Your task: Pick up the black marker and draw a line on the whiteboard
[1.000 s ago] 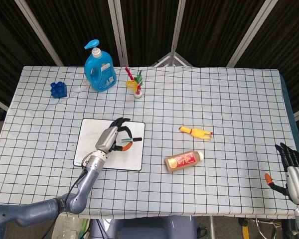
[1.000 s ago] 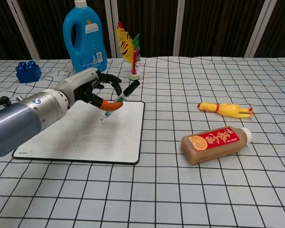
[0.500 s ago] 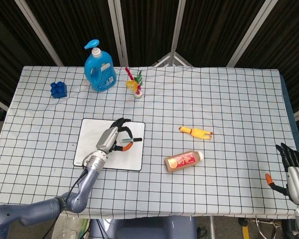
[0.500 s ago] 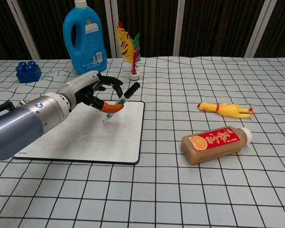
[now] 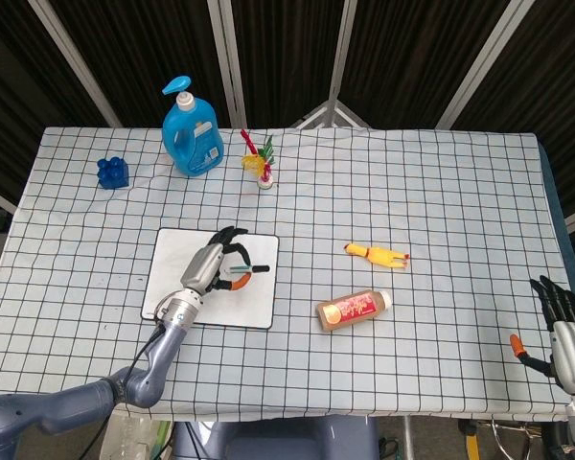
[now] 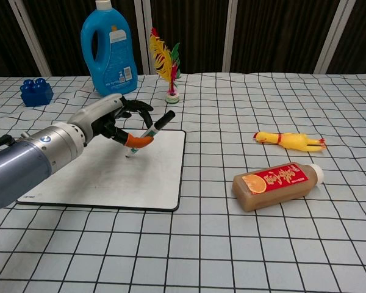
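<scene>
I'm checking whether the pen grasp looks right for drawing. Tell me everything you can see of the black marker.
The black marker is a slim stick with a black cap end pointing up and to the right, and a lighter barrel with a greenish band. It is tilted, tip down toward the whiteboard, over its upper right part. The left hand pinches it near the lower end, its orange fingertip against the barrel. Whether the tip touches the board cannot be told; no drawn line shows.

Checked cloth (image 6: 244, 244) covers the table, the whiteboard (image 6: 104, 177) smooth and matt, the detergent bottle (image 6: 108, 52) glossy plastic
</scene>
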